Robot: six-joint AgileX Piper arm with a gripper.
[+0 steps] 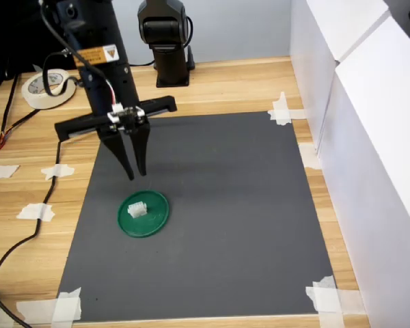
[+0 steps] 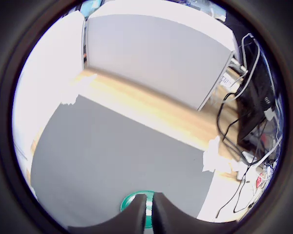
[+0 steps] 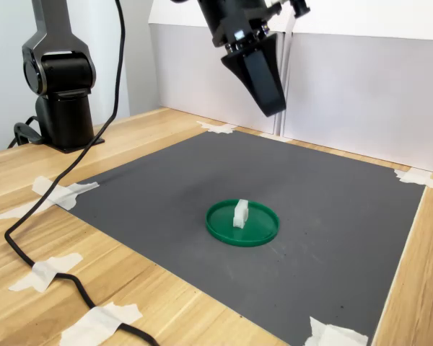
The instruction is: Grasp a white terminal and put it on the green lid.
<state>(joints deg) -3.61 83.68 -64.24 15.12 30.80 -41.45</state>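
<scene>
the white terminal [image 1: 137,210] rests on the green lid [image 1: 157,220], directly below the raised tool [image 1: 136,171], whose jaws are nearly closed and empty.

The small white terminal [image 1: 137,210] stands on the round green lid [image 1: 154,222], left of centre in the first exterior view.

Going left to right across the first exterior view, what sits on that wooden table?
Roll of white tape → round dark-green plastic lid carrying the tiny white plastic terminal → bare grey mat → white panel wall.
</scene>
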